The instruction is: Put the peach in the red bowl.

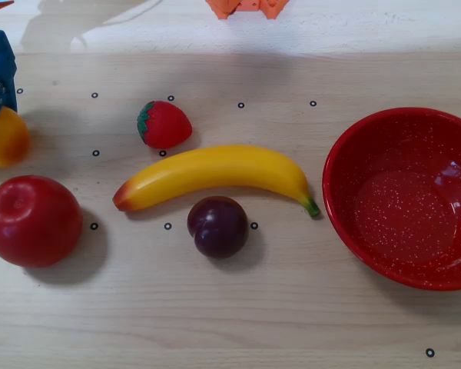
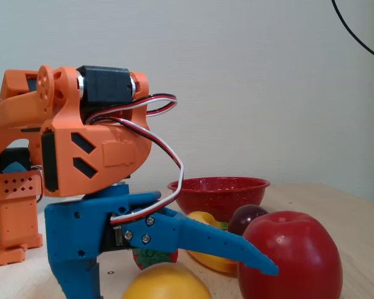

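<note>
Peach [image 1: 3,138] half cut off, frame edge

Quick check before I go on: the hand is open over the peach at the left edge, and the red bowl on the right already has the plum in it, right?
Not quite. The red bowl is empty; the plum lies on the table just below the banana, as the overhead view shows. The rest holds: the hand stands open over the peach at the left edge.
</note>
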Robot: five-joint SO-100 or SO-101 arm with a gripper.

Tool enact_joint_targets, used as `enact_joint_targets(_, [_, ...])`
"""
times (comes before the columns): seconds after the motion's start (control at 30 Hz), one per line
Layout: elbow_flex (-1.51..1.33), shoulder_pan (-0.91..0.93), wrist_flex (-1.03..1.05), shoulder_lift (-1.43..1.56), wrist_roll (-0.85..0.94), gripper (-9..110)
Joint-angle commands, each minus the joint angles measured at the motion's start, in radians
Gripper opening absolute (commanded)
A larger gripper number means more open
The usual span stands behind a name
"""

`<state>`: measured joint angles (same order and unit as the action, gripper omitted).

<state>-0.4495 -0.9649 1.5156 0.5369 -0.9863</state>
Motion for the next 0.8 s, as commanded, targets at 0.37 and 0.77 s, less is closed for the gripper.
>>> enact_joint_targets(0.37, [0.051,-0.015,-0.017,0.058,-0.003,65])
enact_joint_targets(0.77, [0.037,-0.014,-0.038,0.058,-0.011,59])
